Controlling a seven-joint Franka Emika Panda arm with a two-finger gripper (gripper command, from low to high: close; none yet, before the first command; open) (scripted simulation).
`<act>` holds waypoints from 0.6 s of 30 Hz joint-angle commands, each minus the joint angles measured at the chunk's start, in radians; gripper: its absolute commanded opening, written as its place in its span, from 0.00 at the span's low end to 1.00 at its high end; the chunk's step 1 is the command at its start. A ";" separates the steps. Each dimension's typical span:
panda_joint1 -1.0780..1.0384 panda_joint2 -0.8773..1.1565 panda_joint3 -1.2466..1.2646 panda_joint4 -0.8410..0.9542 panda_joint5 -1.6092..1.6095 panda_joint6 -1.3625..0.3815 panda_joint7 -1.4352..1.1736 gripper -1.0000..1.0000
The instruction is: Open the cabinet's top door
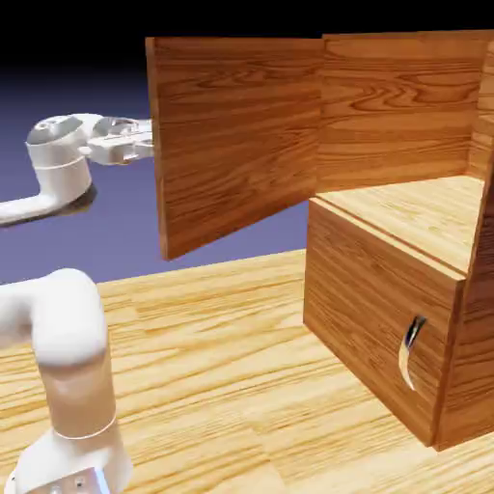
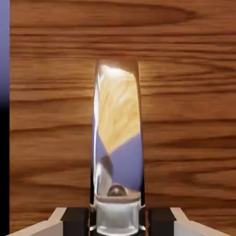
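The cabinet (image 1: 376, 299) of reddish-brown wood stands at the right. Its top door (image 1: 236, 135) is swung wide open to the left, showing the open upper compartment (image 1: 425, 207). My gripper (image 1: 145, 140) reaches the door's far side at its left edge, and its fingertips are hidden behind the panel. In the hand view the door's long shiny handle (image 2: 117, 138) rises large between my grey fingertips (image 2: 50, 226), with my gripper (image 2: 117, 222) shut on its lower end against the wood grain.
The lower panel (image 1: 367, 318) with its small curved handle (image 1: 412, 349) is closed. My white arm (image 1: 58, 169) stretches in from the left, above its thick lower link (image 1: 68, 367). A wooden table (image 1: 222, 386) lies beneath everything.
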 commanded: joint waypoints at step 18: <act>-0.495 0.035 0.285 0.653 0.163 -0.527 -0.093 0.00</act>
